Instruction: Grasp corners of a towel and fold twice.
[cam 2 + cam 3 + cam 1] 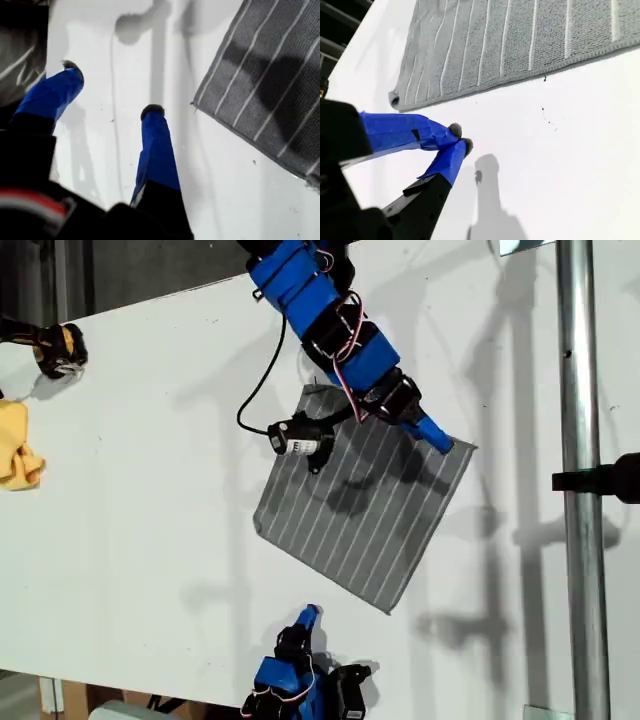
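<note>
1. Blue tape covered the fingers of my first gripper [112,87], and its jaws stood wide apart with nothing between them but bare white table [150,45].
2. From those open tips, one hemmed corner [195,105] of the towel [265,80] lay well below and off to one side, not touching. I was high above that corner, not around it.
3. In the exterior view my first gripper [440,440] reached out over the towel [360,510] toward the corner [470,448] that points to the exterior view's right. The arm's shadow fell dark across the stripes.
4. My second gripper [459,137] had its blue tips pressed together and held nothing.
5. Beyond those shut tips ran a hemmed edge of the towel [520,45], with the white stripes meeting it nearly square. A strip of bare table lay between, and another corner [395,99] sat off to one side of my line of reach.
6. In the exterior view my second gripper [308,615] waited off the towel's near edge, apart from the cloth.
7. The towel lay flat, unfolded and turned diagonally. Its stripes ran away from my second gripper toward the first arm's side.
8. I judged that the first gripper was the readier of the two, since it was open and nearly above its corner. It needed to shift sideways and come well down before closing, and the second needed to open and advance to the towel.
</note>
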Robot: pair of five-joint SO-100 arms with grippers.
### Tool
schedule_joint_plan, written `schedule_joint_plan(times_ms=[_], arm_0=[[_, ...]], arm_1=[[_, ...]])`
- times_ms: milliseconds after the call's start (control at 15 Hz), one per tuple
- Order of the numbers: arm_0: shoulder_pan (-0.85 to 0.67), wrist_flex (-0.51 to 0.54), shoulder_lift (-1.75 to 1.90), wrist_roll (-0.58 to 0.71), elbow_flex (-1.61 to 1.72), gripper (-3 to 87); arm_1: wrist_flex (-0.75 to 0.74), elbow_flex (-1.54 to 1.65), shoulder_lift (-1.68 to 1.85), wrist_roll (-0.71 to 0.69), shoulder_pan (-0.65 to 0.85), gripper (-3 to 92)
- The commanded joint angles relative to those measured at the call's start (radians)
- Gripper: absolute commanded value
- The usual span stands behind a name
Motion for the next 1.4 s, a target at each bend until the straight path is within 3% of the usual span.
schedule_joint_plan(times_ms=[0, 533, 1333], arm_0=[[-0.002, 0.002, 0.005, -0.003, 0.006, -1.5], [-0.002, 0.002, 0.005, -0.006, 0.006, -1.5], [-0.008, 0.002, 0.005, -0.006, 0.006, -1.5]], arm_1=[[-0.018, -0.009, -0.034, -0.012, -0.011, 30.2], [0.089, -0.144, -0.281, -0.014, -0.005, 28.6], [-0.038, -0.293, -0.707, -0.046, -0.035, 27.8]])
